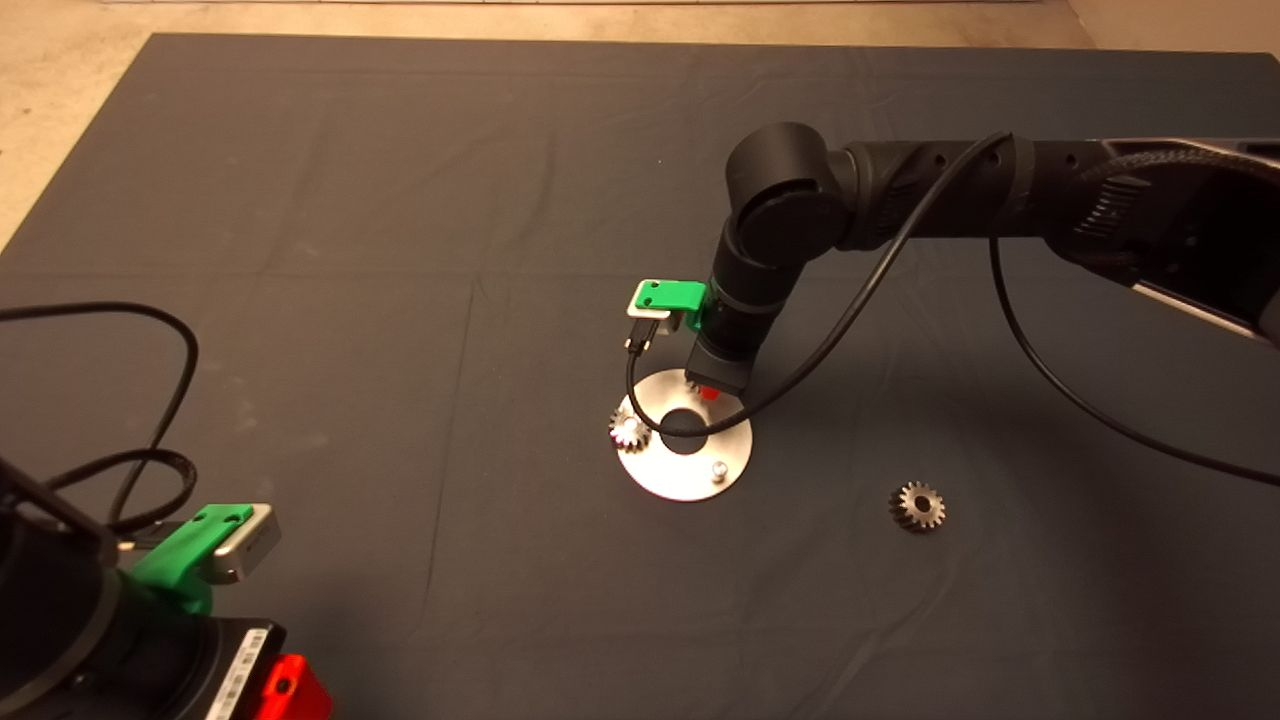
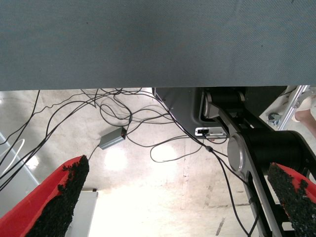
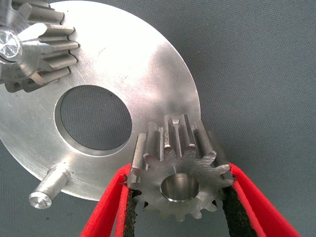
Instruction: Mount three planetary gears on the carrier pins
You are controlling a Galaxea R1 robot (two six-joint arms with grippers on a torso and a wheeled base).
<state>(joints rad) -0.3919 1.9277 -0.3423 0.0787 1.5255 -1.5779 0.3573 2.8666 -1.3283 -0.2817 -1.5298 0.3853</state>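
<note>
The silvery carrier disc (image 1: pixel 690 478) lies mid-mat with a central hole. One planetary gear (image 1: pixel 628 430) sits on the disc's left pin; it also shows in the right wrist view (image 3: pixel 34 49). One bare pin (image 1: pixel 717 468) stands at the near right, also in the right wrist view (image 3: pixel 47 190). My right gripper (image 1: pixel 707 391) is over the disc's far edge, shut on a second gear (image 3: pixel 180 185) held by its teeth. The third pin is hidden under that gear; I cannot tell whether the gear is seated. A third gear (image 1: pixel 917 505) lies loose on the mat to the right.
My left gripper (image 2: pixel 177 207) is parked at the mat's lower left edge (image 1: pixel 285 690), open and empty, its view looking at floor cables. The right arm's black cable (image 1: pixel 690 430) loops over the disc. The dark mat (image 1: pixel 400 200) is bare elsewhere.
</note>
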